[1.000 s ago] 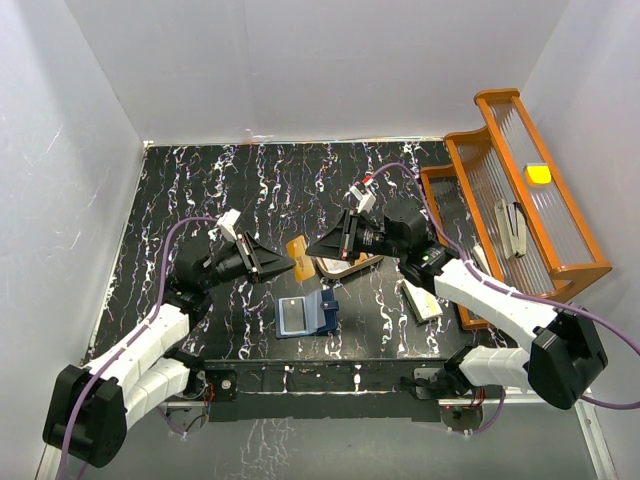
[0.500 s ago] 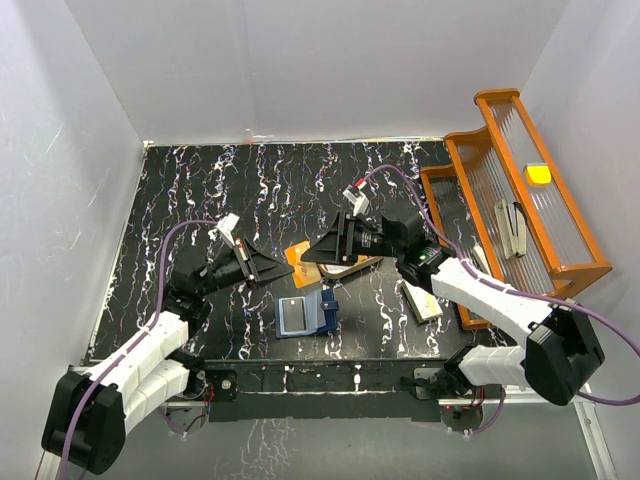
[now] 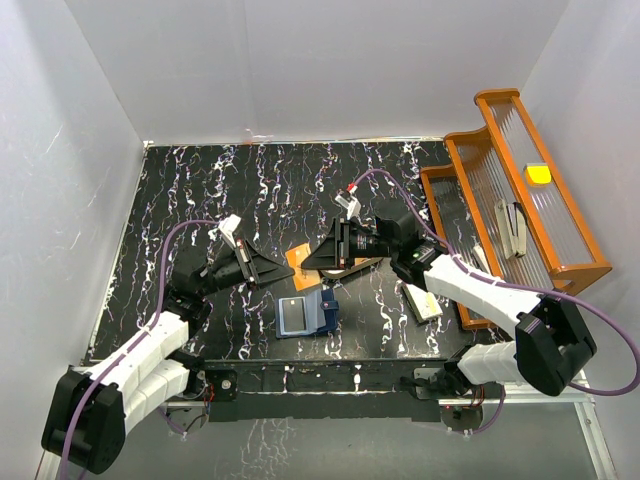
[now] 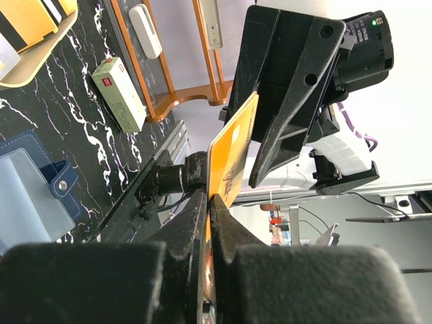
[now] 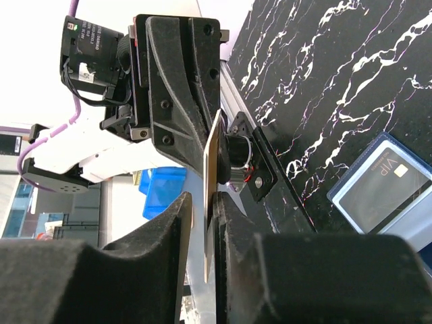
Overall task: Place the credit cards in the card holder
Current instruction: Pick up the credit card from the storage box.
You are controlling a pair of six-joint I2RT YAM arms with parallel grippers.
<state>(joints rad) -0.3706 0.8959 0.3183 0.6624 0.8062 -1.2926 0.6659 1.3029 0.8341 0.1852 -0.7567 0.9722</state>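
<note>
Orange card [image 4: 233,145] edge-on from right wrist, broad face from left wrist

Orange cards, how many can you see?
2. One card is pinched in the left gripper, reaching between the right gripper's fingers; another card lies in the tan tray. More may be hidden.

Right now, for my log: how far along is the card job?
Done: a VIP card sits in the card holder. In hand: the left gripper is shut on the orange card, the right gripper loose around it. Left: slot it, then the cards in the tray.
</note>
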